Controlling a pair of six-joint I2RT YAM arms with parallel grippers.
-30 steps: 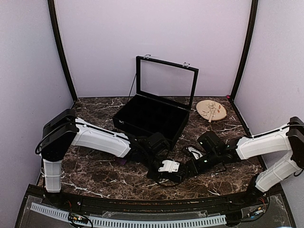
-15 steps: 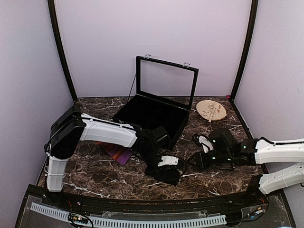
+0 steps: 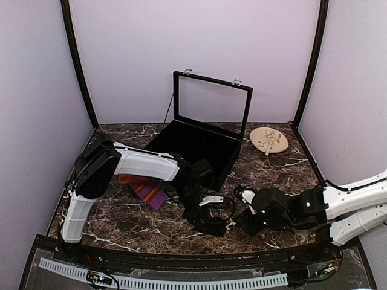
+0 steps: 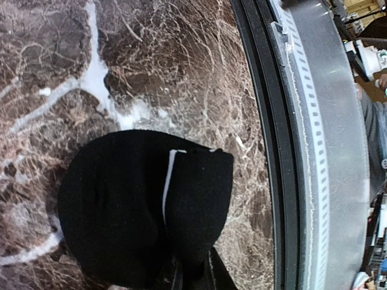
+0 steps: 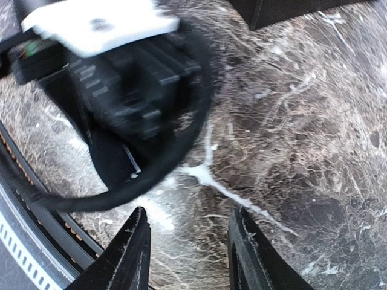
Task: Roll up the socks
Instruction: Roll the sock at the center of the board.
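Observation:
The black sock (image 4: pixel 121 205) with a thin white stripe lies bunched and folded on the marble table near its front edge. My left gripper (image 4: pixel 193 273) is shut on the sock's folded end, its jaws close together on the fabric; in the top view it (image 3: pixel 210 222) points down over the sock (image 3: pixel 217 229). The striped purple, orange and red sock (image 3: pixel 144 188) lies flat to the left, behind my left arm. My right gripper (image 5: pixel 190 257) is open and empty, low over bare table just right of the left gripper (image 5: pixel 115 66) and the black sock (image 5: pixel 112 160). It also shows in the top view (image 3: pixel 247 221).
A black box (image 3: pixel 193 148) with its lid open stands at the back centre. A round wooden plate (image 3: pixel 269 140) lies at the back right. The table's black front rim (image 4: pixel 266 121) runs close by the black sock. A cable (image 5: pixel 151 175) loops off the left gripper.
My left arm has swung right, uncovering the striped sock, while its gripper stayed at the black sock. My right gripper rose a little, staying beside the sock.

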